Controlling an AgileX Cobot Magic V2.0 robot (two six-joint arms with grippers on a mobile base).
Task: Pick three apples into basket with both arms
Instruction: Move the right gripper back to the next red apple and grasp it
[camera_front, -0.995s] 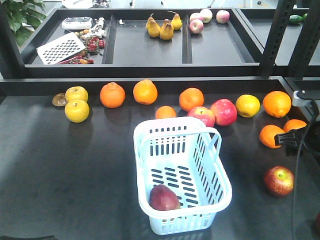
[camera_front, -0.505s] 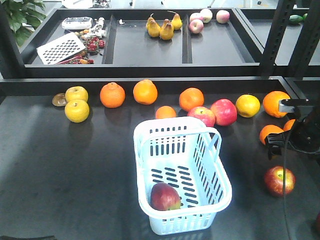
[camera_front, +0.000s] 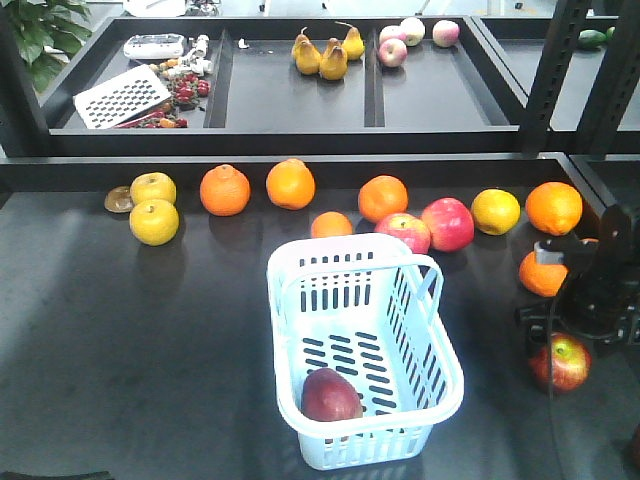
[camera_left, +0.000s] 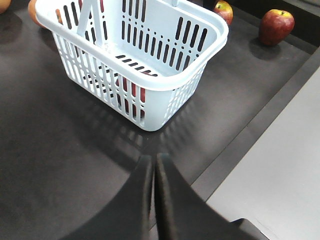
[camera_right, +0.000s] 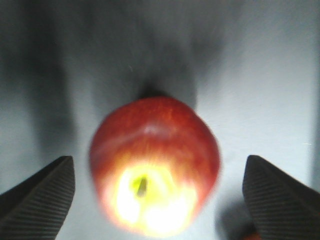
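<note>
The pale blue-white basket (camera_front: 372, 450) stands mid-table with one dark red apple (camera_front: 330, 396) lying in its near corner. In the left wrist view that apple (camera_left: 135, 92) shows through the slots of the basket (camera_left: 165, 95). A second apple (camera_front: 560, 362) with a yellow-green stem patch sits on the table to the right. My right gripper (camera_front: 585, 318) hovers directly over it. In the right wrist view the gripper (camera_right: 159, 161) is open, its fingers either side of the apple (camera_right: 155, 185) and clear of it. A third apple (camera_left: 276, 26) lies near the table's front edge. My left gripper (camera_left: 154, 158) is shut and empty, short of the basket.
Behind the basket runs a row of oranges (camera_front: 383, 197), yellow fruit (camera_front: 154, 221) and two lighter pink-red apples (camera_front: 447, 222). An orange (camera_front: 541, 272) lies just behind my right arm. A raised shelf (camera_front: 290, 100) with pears and trays runs along the back. Black posts (camera_front: 555, 70) stand at the right.
My right arm has come down over the right-hand apple. The apple in the basket stayed where it was.
</note>
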